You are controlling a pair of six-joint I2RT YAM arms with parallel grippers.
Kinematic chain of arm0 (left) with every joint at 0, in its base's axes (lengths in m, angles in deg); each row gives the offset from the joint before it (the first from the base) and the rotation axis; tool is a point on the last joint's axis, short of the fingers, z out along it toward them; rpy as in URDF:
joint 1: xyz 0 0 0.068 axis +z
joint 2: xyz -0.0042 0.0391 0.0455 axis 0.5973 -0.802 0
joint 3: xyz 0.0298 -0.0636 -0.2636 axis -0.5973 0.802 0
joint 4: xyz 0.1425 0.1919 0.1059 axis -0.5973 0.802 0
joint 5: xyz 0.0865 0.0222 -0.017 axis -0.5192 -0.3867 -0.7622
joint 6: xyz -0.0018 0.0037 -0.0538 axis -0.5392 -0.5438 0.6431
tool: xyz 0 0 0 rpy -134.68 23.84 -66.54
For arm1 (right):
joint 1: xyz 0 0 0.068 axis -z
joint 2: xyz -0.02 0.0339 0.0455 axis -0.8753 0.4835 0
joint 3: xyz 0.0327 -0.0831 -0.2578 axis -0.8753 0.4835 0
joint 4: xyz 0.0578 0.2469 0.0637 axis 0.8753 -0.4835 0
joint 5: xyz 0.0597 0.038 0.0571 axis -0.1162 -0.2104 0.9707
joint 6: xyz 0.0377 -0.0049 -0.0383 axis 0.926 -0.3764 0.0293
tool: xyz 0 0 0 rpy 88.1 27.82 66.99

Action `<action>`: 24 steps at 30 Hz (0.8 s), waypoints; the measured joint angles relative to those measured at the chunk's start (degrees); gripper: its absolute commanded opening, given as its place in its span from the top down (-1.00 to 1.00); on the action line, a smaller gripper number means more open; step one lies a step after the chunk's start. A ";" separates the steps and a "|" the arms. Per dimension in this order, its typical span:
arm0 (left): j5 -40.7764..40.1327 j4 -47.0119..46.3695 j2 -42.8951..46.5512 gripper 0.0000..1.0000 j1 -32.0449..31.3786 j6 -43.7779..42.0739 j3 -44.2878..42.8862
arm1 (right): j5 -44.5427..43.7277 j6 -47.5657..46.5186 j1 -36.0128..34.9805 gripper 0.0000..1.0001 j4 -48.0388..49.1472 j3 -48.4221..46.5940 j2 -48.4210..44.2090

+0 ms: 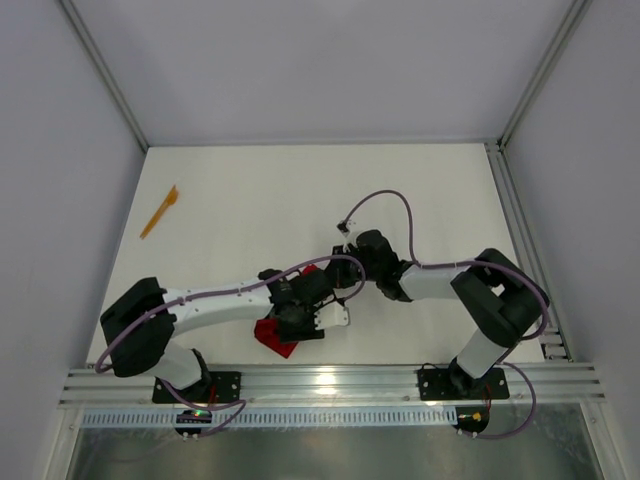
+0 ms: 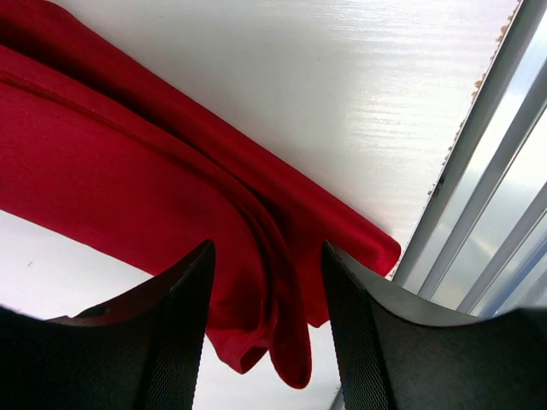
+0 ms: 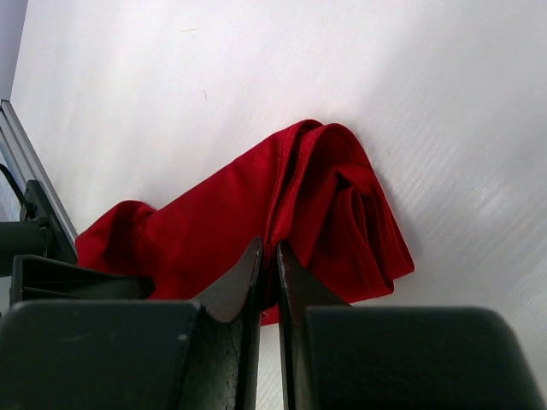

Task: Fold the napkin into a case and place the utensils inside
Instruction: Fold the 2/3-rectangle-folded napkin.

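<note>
The left end effector (image 2: 267,329) sits low over the counter (image 1: 250,200) with its jaws apart, and the napkin (image 2: 128,171) runs right through the gap. A bunched ridge of red folds lies between the jaws, and the loose end droops just past the fingertips. Nothing is squeezed there; it only straddles the cloth.

Over to the right end effector (image 3: 267,272). Its jaws are pressed almost together with a sliver of red in the slit. It looks to be pinching a thin fold, though its own fingers hide the contact. Just beyond its tips the cloth heaps into a rumpled roll resting on the counter. From above, the two end effectors are close together with the napkin under and between them.

By my reading this is no case yet, just a crumpled strip that needs squaring up.

The cloth is light, limp and layered. It will sag, drag and let its layers slide, and it won't hold a crease unless pressed. The best hold is a free corner or hem, such as the drooping end at the left tips, with all layers pinched together.

One orange utensil (image 1: 160,212) lies well apart, far out on the left end effector's outer side. It is slim, stiff and probably slick, so take it across the handle.
</note>
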 measured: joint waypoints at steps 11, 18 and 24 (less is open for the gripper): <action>-1.84 0.55 -0.33 -0.12 -9.81 -0.09 -2.62 | 1.46 -1.01 1.03 0.94 0.13 -1.57 3.56; -7.67 0.79 -0.35 -0.07 -10.25 -3.19 1.11 | 1.51 -1.09 1.07 0.94 0.50 -1.53 4.28; -4.61 4.17 -0.26 -0.20 1.90 -1.70 -10.60 | 1.46 -1.09 1.44 0.94 0.94 -0.98 4.31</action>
